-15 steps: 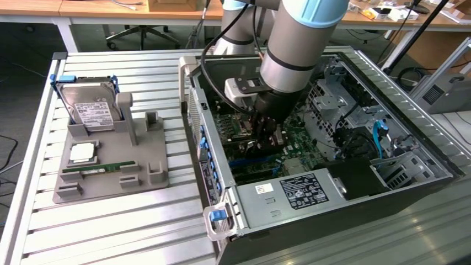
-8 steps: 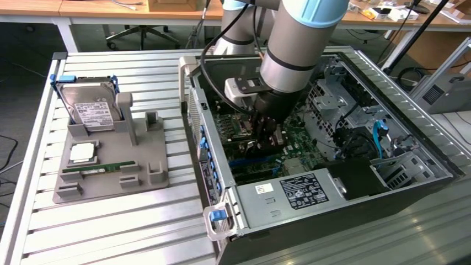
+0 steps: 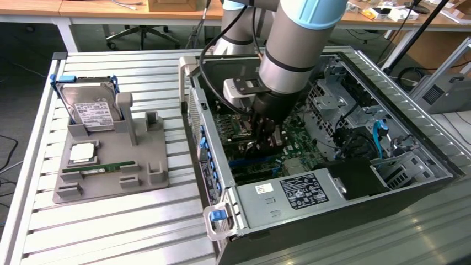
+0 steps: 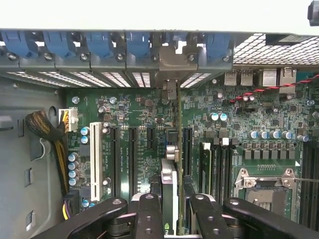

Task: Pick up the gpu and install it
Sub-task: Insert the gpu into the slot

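Down inside one open computer case (image 3: 412,160), jaws (image 4: 169,209) clamped on one gpu (image 4: 169,184).

gpu (image 4: 172,169), thin dark card seen edge-on, upright over motherboard slots, silvery bracket toward case's rear wall

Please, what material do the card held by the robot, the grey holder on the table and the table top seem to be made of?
The gpu, held edge-on between the fingers: a dark circuit board with a bare, silvery metal end bracket, dull in sheen. The grey holder: probably matte plastic, since it is one uniform colour with blocky moulded shapes. The table: most likely aluminium, pale silvery ribbed slats with a soft shine.
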